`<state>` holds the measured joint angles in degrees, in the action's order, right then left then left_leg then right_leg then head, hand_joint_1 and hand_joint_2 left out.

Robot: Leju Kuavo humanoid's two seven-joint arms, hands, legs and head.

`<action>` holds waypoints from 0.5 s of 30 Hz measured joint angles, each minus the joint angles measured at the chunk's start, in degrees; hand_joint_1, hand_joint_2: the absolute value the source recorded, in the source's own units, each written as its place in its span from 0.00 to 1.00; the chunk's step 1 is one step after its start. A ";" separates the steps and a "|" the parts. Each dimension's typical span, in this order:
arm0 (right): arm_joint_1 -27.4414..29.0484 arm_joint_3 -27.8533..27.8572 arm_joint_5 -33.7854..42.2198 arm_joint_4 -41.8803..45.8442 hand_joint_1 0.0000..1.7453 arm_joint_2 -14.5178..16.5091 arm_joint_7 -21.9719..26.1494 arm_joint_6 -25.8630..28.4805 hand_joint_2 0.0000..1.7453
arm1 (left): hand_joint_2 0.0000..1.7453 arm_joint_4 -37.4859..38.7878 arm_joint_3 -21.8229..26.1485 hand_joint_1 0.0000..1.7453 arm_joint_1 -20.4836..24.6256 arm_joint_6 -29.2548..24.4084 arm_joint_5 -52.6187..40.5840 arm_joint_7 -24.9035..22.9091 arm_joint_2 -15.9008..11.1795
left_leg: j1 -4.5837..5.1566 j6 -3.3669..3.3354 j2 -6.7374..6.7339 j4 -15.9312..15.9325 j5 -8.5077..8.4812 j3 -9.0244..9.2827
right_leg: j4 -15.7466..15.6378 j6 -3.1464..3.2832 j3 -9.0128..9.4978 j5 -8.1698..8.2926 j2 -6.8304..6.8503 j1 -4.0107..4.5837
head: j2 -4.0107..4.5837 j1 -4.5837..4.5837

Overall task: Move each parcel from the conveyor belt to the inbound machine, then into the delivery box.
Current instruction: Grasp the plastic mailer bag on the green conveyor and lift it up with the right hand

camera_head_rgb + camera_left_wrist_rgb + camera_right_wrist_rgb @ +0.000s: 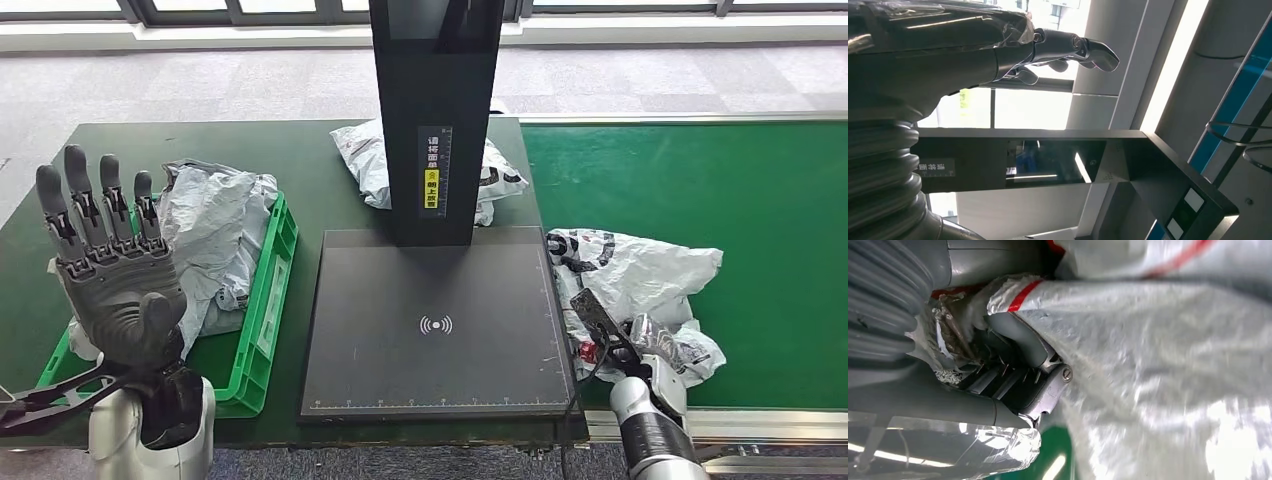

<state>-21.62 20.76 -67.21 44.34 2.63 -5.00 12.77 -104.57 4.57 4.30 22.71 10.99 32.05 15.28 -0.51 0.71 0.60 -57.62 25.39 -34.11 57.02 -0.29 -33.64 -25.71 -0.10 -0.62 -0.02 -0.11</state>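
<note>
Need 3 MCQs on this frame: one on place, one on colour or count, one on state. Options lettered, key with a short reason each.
1. Where does the parcel that the right hand grips lie?
A. on the green conveyor belt
B. on the black scan plate
C. in the crate

2. What colour is the crate that holds a grey parcel?
A. blue
B. green
C. red

3. What state is the left hand in?
A. gripping a parcel
B. raised, fingers spread, holding nothing
C. flat on the scan plate

Key:
1 A: the head view shows the white parcel on the belt, right of the inbound machine.
2 B: its rim and walls are bright green.
3 B: the fingers stand upright and apart over the crate, with nothing between them.
</note>
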 joint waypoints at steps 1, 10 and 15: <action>0.61 -0.25 -0.25 1.96 1.00 0.27 0.66 2.38 1.00 | 1.00 -0.43 0.14 0.00 -0.35 -0.17 -0.02 0.03 0.09 | 0.00 0.00 0.00 0.00 0.00 0.00 | 0.00 0.00 0.00 0.00 0.00 0.00 | 0.00 0.00; 7.24 -2.30 4.81 25.77 1.00 5.09 16.99 22.07 1.00 | 1.00 -2.06 0.50 0.00 -1.63 -1.44 0.18 0.60 0.75 | -0.01 0.04 0.04 0.00 0.03 -0.01 | 0.00 0.04 -0.04 -0.05 0.07 0.03 | 0.00 -0.01; 9.67 -2.30 9.19 38.66 1.00 9.89 29.52 27.35 1.00 | 1.00 -1.14 0.46 0.00 -0.85 -2.01 0.26 0.97 0.77 | -0.02 0.07 -0.13 0.01 0.04 0.06 | 0.01 0.06 -0.06 -0.05 -0.11 0.07 | 0.00 0.00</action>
<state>-11.95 18.46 -58.02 83.00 12.53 24.53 40.12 -105.71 5.03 3.45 20.70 11.26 33.02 16.05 -0.53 0.78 0.47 -57.62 25.43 -34.05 57.03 -0.22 -33.70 -25.76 -0.21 -0.55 -0.02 -0.11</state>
